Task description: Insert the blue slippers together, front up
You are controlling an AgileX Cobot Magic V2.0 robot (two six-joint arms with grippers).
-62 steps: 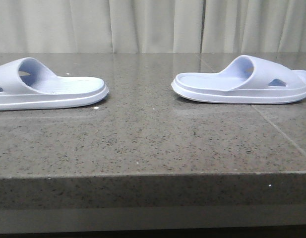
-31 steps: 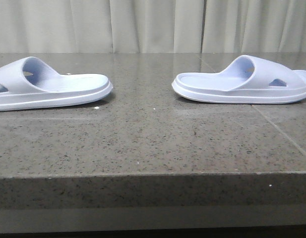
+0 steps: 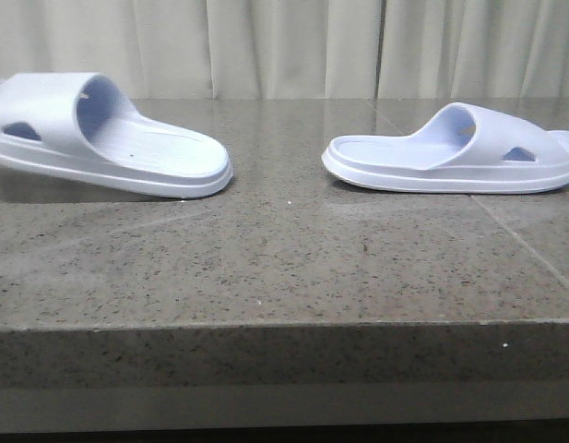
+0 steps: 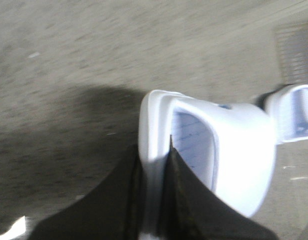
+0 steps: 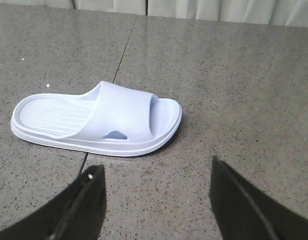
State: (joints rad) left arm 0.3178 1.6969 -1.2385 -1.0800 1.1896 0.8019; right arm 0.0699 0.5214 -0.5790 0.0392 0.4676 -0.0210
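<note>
Pinching the tilted left slipper (image 3: 109, 138), the left jaws clamp; right jaws spread above the right slipper (image 5: 96, 120) on the table (image 3: 284, 268).

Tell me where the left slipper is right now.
The left slipper is at the front view's left, tilted heel-down above the table, clamped by the left gripper.

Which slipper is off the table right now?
The left slipper: the left end effector grips its edge, toe end raised, heel dipping toward the table. The right slipper lies flat, ungripped.
</note>
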